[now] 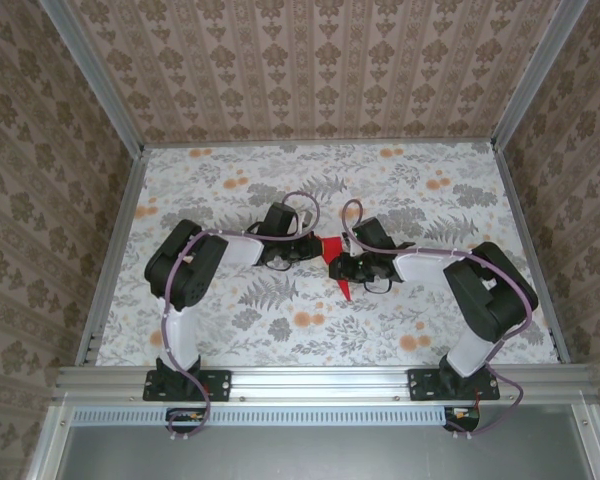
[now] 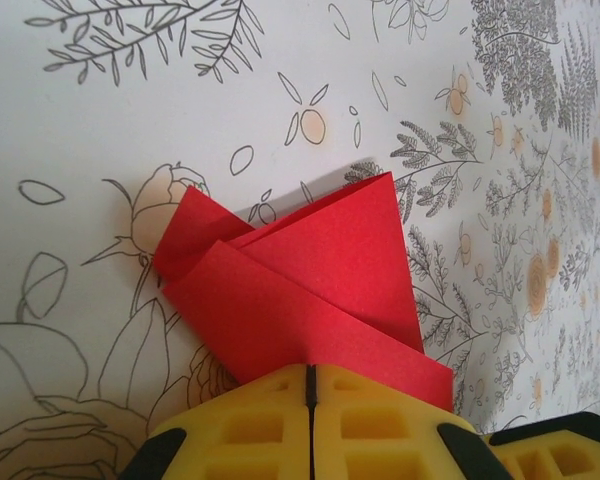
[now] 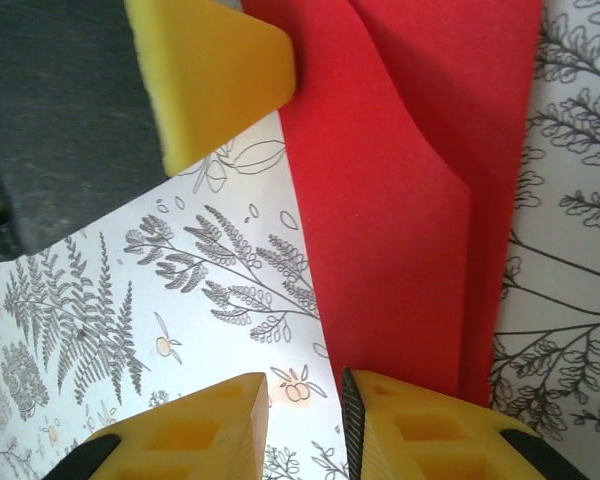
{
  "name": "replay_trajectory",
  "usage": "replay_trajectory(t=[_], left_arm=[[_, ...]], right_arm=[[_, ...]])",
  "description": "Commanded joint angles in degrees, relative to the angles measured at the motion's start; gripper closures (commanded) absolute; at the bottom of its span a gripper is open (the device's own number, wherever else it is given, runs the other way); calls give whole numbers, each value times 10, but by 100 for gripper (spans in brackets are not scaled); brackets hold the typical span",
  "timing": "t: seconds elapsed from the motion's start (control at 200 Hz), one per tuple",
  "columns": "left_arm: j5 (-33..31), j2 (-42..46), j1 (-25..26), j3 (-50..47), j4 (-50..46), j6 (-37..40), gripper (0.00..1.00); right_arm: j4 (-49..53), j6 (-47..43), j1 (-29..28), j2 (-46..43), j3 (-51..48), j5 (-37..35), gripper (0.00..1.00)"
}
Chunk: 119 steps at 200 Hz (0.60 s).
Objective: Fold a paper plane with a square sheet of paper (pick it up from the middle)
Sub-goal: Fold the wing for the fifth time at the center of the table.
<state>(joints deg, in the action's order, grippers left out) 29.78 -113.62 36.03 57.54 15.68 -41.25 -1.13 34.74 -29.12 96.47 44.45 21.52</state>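
The red paper [image 1: 344,286] is a creased, pointed shape lying on the table between both grippers, its tip toward the near edge. In the left wrist view the folded red paper [image 2: 320,270] shows layered flaps, and its near edge runs under my left gripper [image 2: 310,375], whose yellow fingers are shut together on top of it. My left gripper [image 1: 308,248] sits at the paper's left side. My right gripper [image 3: 302,392] is open: one finger lies over the red paper [image 3: 400,200], the other over bare table. The left gripper's yellow finger [image 3: 215,75] touches the paper's left side.
A floral tablecloth [image 1: 280,320] covers the table. Patterned walls with aluminium posts [image 1: 115,250] enclose three sides, and a metal rail [image 1: 320,378] runs along the near edge. Both arms bend inward toward the centre.
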Motion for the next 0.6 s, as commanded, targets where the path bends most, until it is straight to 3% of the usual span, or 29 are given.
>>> replay_trajectory(t=[0.0,0.215,0.59], left_arm=[[5,12,-1,10,-38,28,89],[34,49,-1,-12,14,27,83],[37,35,31,-32,58,12,84]], right_arm=[[-14,21,10,9,-17,-18,73],[-44,58,25,15,-48,-4,75],[-106,134,45,51,-77,42,82]])
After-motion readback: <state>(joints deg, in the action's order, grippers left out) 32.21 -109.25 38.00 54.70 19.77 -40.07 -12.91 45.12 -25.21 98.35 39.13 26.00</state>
